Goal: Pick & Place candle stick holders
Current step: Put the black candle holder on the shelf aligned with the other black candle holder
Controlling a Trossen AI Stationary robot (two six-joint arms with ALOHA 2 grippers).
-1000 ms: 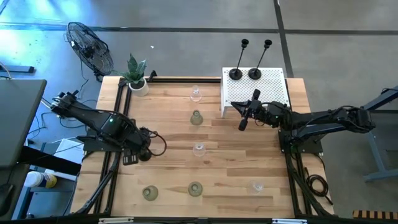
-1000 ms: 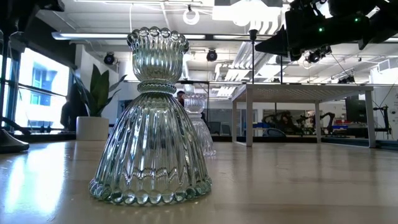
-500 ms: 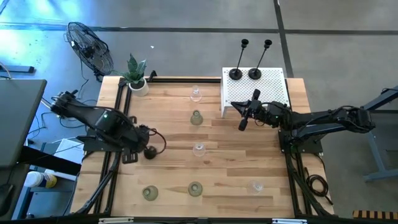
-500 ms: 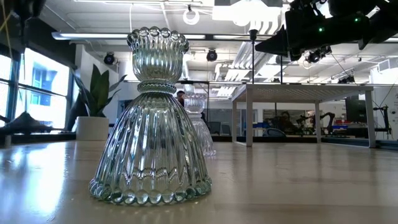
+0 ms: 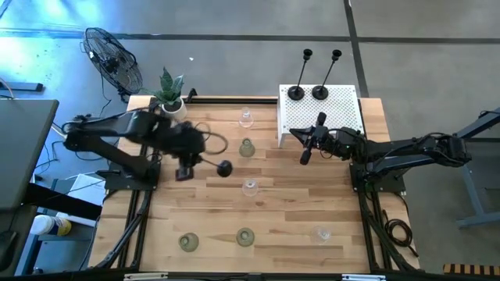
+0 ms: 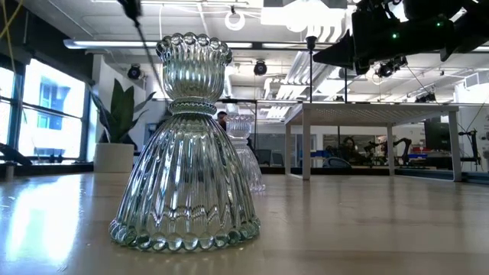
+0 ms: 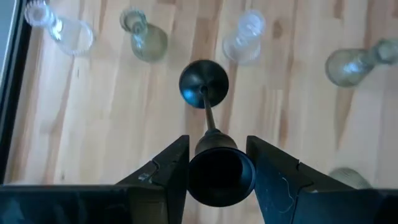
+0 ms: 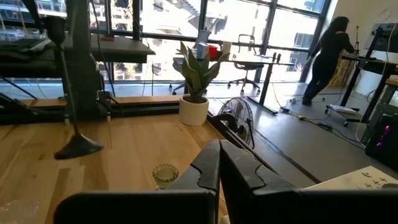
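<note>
My left gripper (image 5: pixel 187 165) holds a black candle stick holder (image 5: pixel 221 166) over the table's left-middle; its stem shows in the low view (image 6: pixel 143 29). Two more black holders (image 5: pixel 295 92) (image 5: pixel 320 92) stand on the white perforated box (image 5: pixel 344 117). Clear glass holders (image 5: pixel 246 119) (image 5: pixel 249 187) (image 5: pixel 323 232) and pale-green ones (image 5: pixel 247 147) (image 5: pixel 245 236) (image 5: pixel 187 242) stand on their wide bases on the table. My right gripper (image 8: pixel 219 168) is shut and empty beside the box's near left corner (image 5: pixel 306 144). My left gripper pinches the black holder's cup end (image 7: pixel 217 177), at the top of its stem, between its two fingers (image 7: pixel 168 171). The fingers slant down from above. The holder hangs tilted ahead of them, its round base (image 7: pixel 203 81) lowest; I cannot tell whether the base clears the table.
A green plant in a white pot (image 5: pixel 170 97) stands at the table's far left corner. Black rails run along the table's left (image 5: pixel 148 156) and right (image 5: pixel 367 211) sides. A fan (image 5: pixel 113 58) stands on the floor beyond the far left corner.
My left gripper has risen and gone toward the table's right and far edges, carrying the black holder from the left edge to just left of the middle glass holders. The holder now hangs tilted with its base toward the table's centre.
</note>
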